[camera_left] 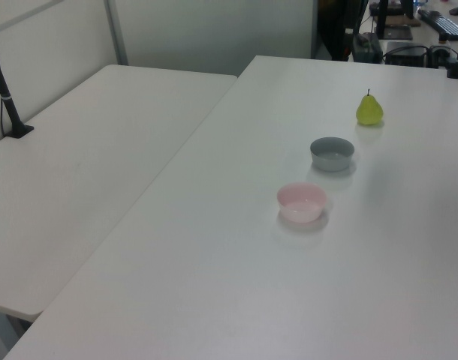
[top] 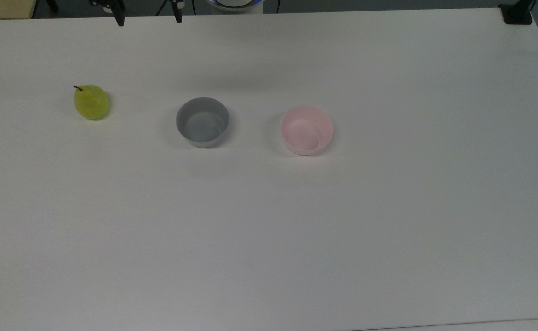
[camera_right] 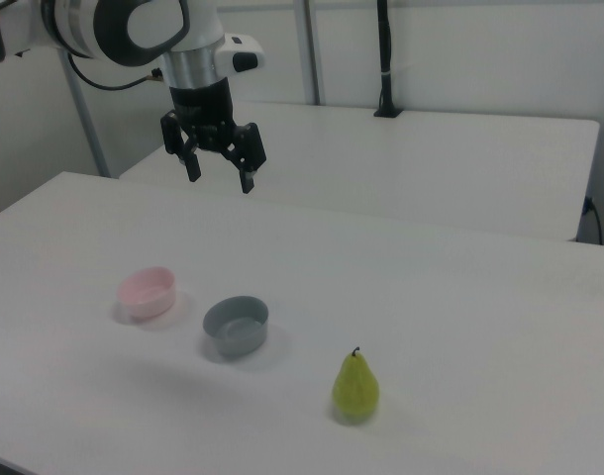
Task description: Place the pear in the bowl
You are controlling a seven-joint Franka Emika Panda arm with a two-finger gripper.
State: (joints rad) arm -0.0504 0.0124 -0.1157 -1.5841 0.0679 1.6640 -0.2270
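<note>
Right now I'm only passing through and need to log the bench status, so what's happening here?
Nothing is being handled yet. The gripper hangs open and empty above the table, well clear of everything. The pear stands upright on the table by itself. The grey bowl sits between it and the pink bowl, all three in a row and apart. Both bowls are empty, so the pear's move into the pink bowl hasn't begun.

Above the tabletop (top: 269,220), the top view's upper edge cuts the pincer (top: 149,19) short, so just two dark fingertips (top: 120,18) poke in (the arm's base beside them is a mere sliver). In the right view the arm (camera_right: 114,25) runs off the upper left corner. The tabletop itself spills past the frame edges in every view.
</note>
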